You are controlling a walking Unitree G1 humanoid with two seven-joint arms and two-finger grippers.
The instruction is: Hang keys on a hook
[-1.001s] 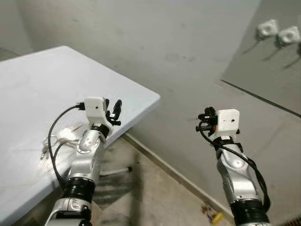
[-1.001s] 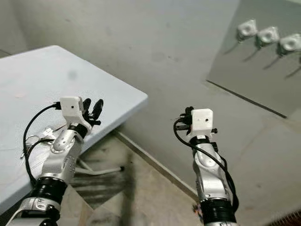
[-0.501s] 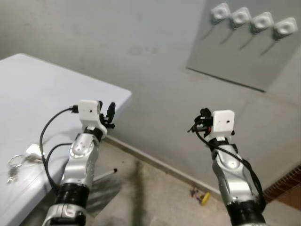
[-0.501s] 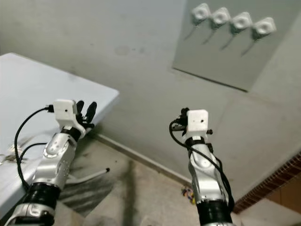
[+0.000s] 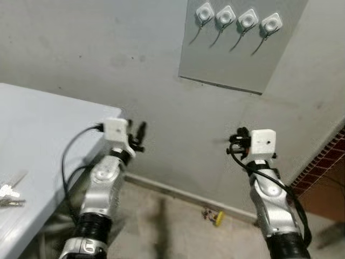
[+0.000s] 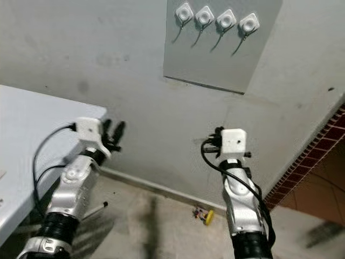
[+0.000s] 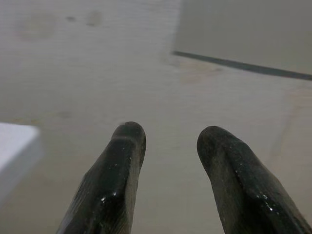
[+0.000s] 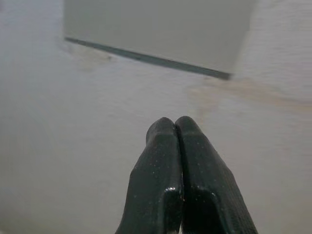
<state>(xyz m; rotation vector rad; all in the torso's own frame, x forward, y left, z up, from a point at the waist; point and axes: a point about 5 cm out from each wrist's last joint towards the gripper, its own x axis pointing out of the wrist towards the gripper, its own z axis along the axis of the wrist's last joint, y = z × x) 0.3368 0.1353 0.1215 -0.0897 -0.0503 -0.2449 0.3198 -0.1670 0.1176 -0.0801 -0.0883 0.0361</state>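
Observation:
Four white hooks (image 5: 237, 16) sit in a row on a grey wall panel (image 5: 226, 59), high up and ahead. The keys (image 5: 6, 194), with a pale tag, lie on the white table (image 5: 38, 129) at the far left. My left gripper (image 5: 137, 135) is raised past the table's corner, well below the hooks; in the left wrist view it (image 7: 170, 139) is open with nothing between its fingers. My right gripper (image 5: 237, 144) is held up at the same height facing the wall; in the right wrist view it (image 8: 174, 124) is shut and holds nothing.
A grey wall stands close ahead. On the floor by its foot lies a small yellow and red object (image 5: 214, 216). A brick wall (image 5: 326, 162) begins at the right. The table's edge runs just left of my left arm.
The camera has swung right: the hook panel has come fully into view, and the table and keys have slid to the far left. Both arms keep their raised pose.

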